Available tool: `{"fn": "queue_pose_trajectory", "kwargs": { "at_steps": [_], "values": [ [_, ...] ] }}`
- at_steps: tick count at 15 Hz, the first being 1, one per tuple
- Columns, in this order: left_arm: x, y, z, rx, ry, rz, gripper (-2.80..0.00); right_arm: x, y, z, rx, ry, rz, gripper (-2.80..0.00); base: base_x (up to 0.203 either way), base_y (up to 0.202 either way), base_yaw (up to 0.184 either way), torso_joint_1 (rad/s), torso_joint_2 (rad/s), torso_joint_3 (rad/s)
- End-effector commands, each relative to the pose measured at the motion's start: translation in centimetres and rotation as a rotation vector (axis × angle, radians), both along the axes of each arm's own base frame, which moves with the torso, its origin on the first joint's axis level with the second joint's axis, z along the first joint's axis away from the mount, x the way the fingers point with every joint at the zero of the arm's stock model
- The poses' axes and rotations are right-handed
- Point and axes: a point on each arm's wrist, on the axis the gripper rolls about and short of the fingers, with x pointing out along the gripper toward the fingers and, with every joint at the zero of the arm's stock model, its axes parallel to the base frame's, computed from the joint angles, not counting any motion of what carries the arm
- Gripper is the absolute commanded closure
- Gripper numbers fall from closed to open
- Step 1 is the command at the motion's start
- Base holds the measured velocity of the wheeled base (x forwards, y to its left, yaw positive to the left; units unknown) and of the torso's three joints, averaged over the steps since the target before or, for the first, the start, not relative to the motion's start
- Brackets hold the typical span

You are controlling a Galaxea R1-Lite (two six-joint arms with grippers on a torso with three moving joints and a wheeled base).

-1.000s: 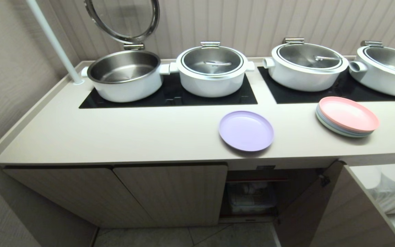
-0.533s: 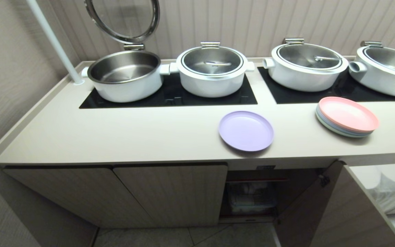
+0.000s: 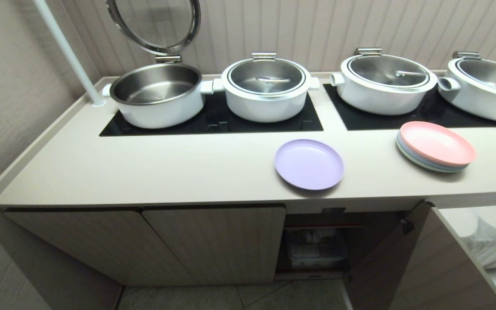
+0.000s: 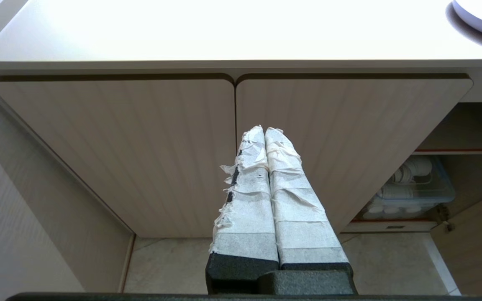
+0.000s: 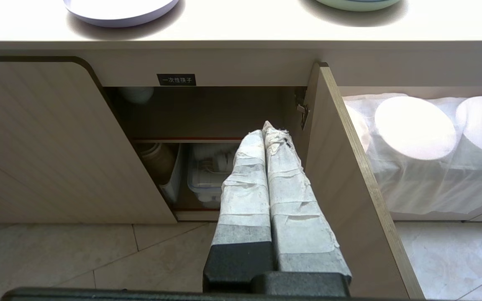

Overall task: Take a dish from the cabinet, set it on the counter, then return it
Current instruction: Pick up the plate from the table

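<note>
Unmoved over the last second in the head view: plates and tabletop all as before.

Right fingers (image 5: 247, 179) pressed together, tape-wrapped and empty, aimed at the open compartment of the cabinet (image 5: 207, 110), below the tabletop's edge and just beside the swung-out door (image 5: 341, 167). Left fingers (image 4: 251, 184) likewise together and empty, parked before the closed ribbed doors (image 4: 140, 142). Neither arm seen from the head.

Beyond the fingertips, inside the cabinet: a clear bin (image 5: 201, 177) of white ware under the red-edged shelf. Above, on the tabletop (image 3: 166, 168): the dish (image 3: 309, 164), lavender, lying flat near the front edge, directly over the open compartment and well apart from the pink-topped stack of plates (image 3: 435, 146) further right.

Judged half done: dish out and set down, return to the cabinet not yet begun.

Judged light, stiff and unlikely to break, being plastic, but smooth and shallow, so prone to skating across the tabletop if pushed. Best taken by the low raised rim at the near edge, one finger under the lip and one on top, then kept level on the way down.
</note>
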Motion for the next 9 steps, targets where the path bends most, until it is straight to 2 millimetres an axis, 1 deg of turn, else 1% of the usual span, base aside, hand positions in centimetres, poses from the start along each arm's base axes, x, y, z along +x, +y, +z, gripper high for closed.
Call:
{"fn": "queue_pose_trajectory", "kwargs": {
  "at_steps": [1,9],
  "values": [
    [0.00,0.00,0.00,-0.001,-0.001,0.000,0.00,0.01,0.00,0.02,-0.001,0.000,0.000,0.00,0.000,0.000,0.000,0.000,0.00,0.000],
    [0.00,0.00,0.00,0.000,-0.001,0.000,0.00,0.01,0.00,0.02,-0.001,0.000,0.000,0.00,0.000,0.000,0.000,0.000,0.00,0.000]
  ]
}}
